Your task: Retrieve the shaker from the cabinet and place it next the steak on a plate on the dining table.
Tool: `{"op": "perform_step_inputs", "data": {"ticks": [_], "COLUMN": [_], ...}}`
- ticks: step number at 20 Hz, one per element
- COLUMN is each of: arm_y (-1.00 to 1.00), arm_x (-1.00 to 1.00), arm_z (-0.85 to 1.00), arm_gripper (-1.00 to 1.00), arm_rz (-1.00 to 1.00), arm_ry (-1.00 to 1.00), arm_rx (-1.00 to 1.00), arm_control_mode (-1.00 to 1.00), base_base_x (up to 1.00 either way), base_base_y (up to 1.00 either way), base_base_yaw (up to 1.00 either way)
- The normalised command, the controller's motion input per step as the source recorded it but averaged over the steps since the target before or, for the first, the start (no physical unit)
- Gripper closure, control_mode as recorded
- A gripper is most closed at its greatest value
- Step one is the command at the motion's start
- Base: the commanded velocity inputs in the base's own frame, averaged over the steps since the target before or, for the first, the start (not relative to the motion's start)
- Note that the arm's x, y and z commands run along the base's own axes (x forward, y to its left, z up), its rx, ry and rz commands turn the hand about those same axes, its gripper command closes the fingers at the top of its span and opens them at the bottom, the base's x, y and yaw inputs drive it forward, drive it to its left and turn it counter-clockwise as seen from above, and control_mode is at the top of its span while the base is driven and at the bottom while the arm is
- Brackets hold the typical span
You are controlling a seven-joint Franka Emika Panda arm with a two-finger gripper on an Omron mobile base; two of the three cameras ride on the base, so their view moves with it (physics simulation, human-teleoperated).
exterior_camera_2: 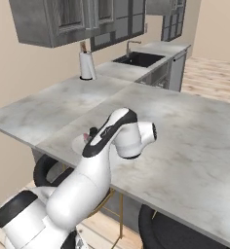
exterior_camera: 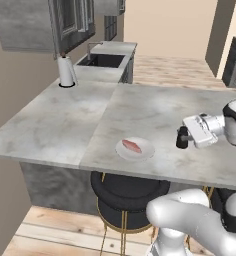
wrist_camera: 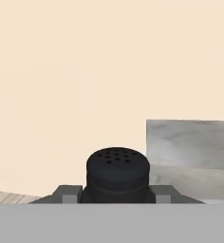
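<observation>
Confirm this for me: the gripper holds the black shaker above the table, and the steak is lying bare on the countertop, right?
Not quite. The steak lies on the white plate, not bare on the dining table, as the left base view shows. The rest stands: the gripper holds the black shaker above the table.

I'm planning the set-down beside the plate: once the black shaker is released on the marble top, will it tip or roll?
The shaker looks rigid, squat and flat-topped, so probably stable upright. Its round body would likely roll if it toppled. Held in the end effector, it seems light.
</observation>
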Motion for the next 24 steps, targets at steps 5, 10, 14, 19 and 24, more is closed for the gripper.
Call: {"op": "perform_step_inputs", "data": {"ticks": [5,10,14,19,24], "arm_y": [0.0,0.0,0.0,0.0,0.0], "arm_x": [0.02,0.08,0.12,0.02,0.03], "arm_z": [-0.27,-0.21,-0.22,-0.17,-0.16], "arm_gripper": [1.0,1.0,1.0,1.0,1.0], "arm_rz": [0.0,0.0,0.0,-0.05,-0.07], "arm_ry": [0.0,0.0,0.0,0.0,0.0], "arm_rx": [0.0,0.0,0.0,0.0,0.0], "arm_control_mode": [-1.0,-1.0,-1.0,-1.0,-1.0], "base_base_x": [0.0,0.0,0.0,0.0,0.0], "base_base_y": [0.0,0.0,0.0,0.0,0.0], "base_base_yaw": [0.0,0.0,0.0,0.0,0.0]}}
